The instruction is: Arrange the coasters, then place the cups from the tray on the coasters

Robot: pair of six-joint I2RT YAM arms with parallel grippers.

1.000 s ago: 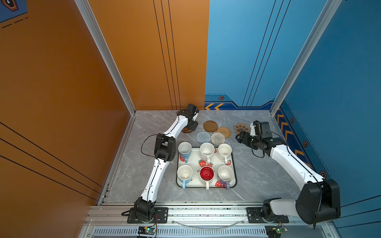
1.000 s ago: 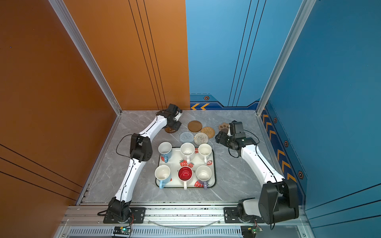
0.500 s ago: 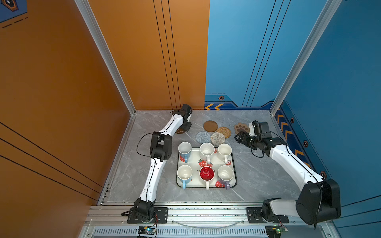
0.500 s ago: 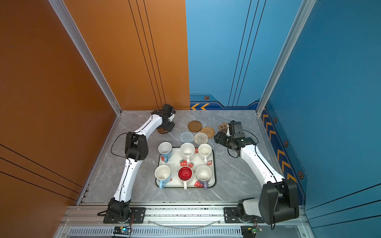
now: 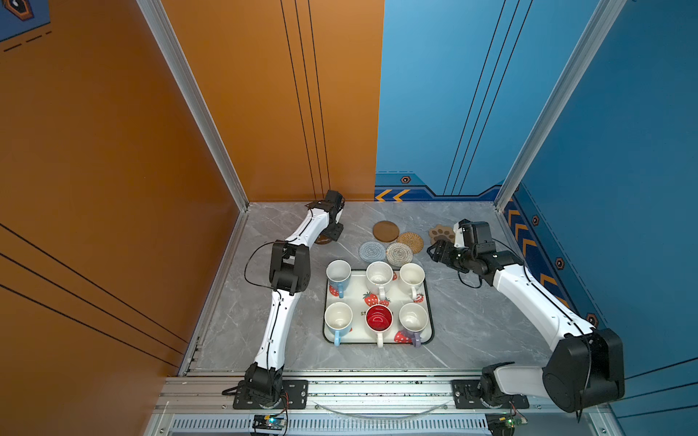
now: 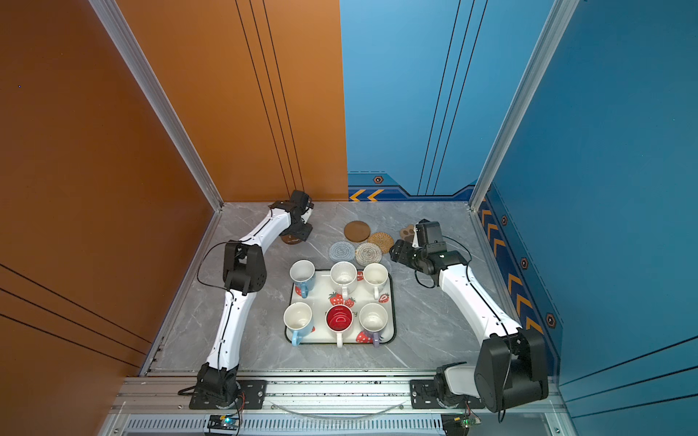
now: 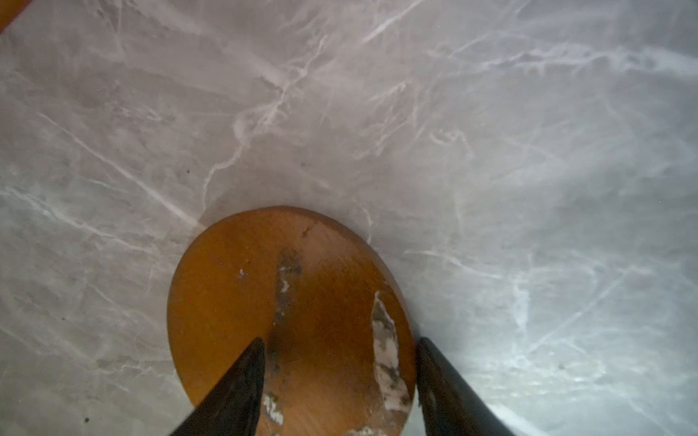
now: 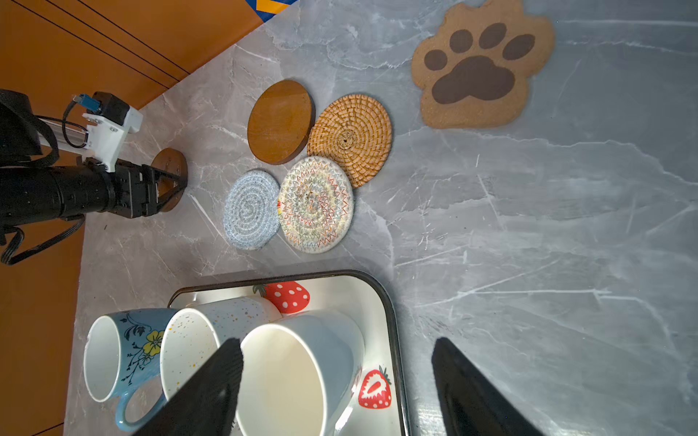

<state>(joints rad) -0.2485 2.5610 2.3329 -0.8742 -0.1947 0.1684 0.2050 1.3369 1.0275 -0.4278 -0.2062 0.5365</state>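
Left gripper [image 7: 340,341] low over the marble table [image 7: 491,151], jaws part-spread: one tip on the face of a smooth wooden disc [image 7: 287,271], the other just off its rim. Disc lies flat, scuffed white. Right gripper [image 8: 337,341] wide, holding nothing, beside a corner of the glossy tray [image 8: 394,328], near a plain white cup [image 8: 302,370]. All cups [image 5: 379,317] on the tray. Clustered past the tray, touching: second disc [image 8: 279,120], tan rattan round [image 8: 349,137], cream rope round [image 8: 315,204], grey rope round [image 8: 251,209]. Cork paw [image 8: 479,71] lies apart

Bright even light, left wrist view blurred
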